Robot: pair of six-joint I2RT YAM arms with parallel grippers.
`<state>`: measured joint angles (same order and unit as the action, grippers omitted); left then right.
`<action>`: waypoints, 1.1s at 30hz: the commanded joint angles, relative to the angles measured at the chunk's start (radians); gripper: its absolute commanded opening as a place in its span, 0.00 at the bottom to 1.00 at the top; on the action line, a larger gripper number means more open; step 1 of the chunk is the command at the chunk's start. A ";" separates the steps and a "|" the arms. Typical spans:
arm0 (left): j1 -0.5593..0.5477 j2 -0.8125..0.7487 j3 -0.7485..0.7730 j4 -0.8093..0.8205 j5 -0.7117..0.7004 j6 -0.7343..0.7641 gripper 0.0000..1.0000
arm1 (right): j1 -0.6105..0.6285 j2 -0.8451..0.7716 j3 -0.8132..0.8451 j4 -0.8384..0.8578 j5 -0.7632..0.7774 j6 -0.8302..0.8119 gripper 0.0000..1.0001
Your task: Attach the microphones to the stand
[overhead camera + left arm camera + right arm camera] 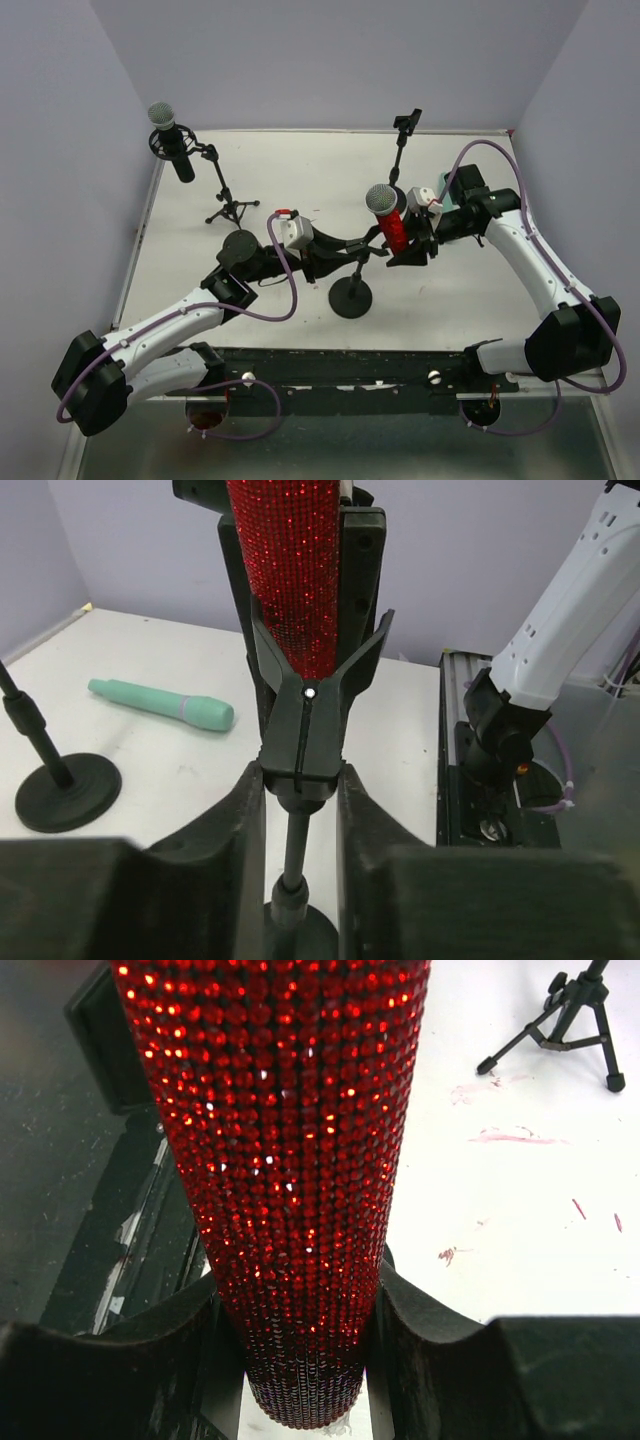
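The red sparkly microphone (390,222) with a silver mesh head stands upright at the table's middle. My right gripper (408,240) is shut on its body (290,1210). Its lower end is beside the V-shaped clip (305,725) of a round-base stand (351,297). My left gripper (335,255) is shut on the neck of that clip (298,785), just above the pole. The mint-green microphone (165,702) lies flat on the table behind the stand. The black microphone (170,135) with a silver head sits in a mount on a tripod stand (232,210) at the back left.
Another stand, with an empty clip (407,122), rises at the back centre; its round base (68,792) shows in the left wrist view. The tripod's legs (570,1010) show in the right wrist view. A black rail (350,370) runs along the near edge. Walls close in three sides.
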<state>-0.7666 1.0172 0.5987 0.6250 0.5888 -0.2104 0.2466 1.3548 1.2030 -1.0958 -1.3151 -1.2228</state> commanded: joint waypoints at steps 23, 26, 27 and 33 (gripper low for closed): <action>-0.007 0.000 0.038 -0.019 0.054 -0.023 0.03 | 0.143 0.029 -0.053 0.137 0.123 0.078 0.00; -0.007 -0.002 0.035 -0.015 0.054 -0.032 0.05 | 0.148 0.038 -0.053 0.142 0.125 0.088 0.00; -0.007 -0.003 0.036 -0.013 0.054 -0.038 0.08 | 0.148 0.038 -0.054 0.143 0.126 0.091 0.00; -0.007 -0.022 0.016 0.005 0.020 -0.076 0.74 | 0.148 0.038 -0.046 0.137 0.123 0.094 0.26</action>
<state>-0.7609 1.0172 0.6098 0.5968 0.5972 -0.2443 0.3744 1.3758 1.1645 -0.9745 -1.2388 -1.1507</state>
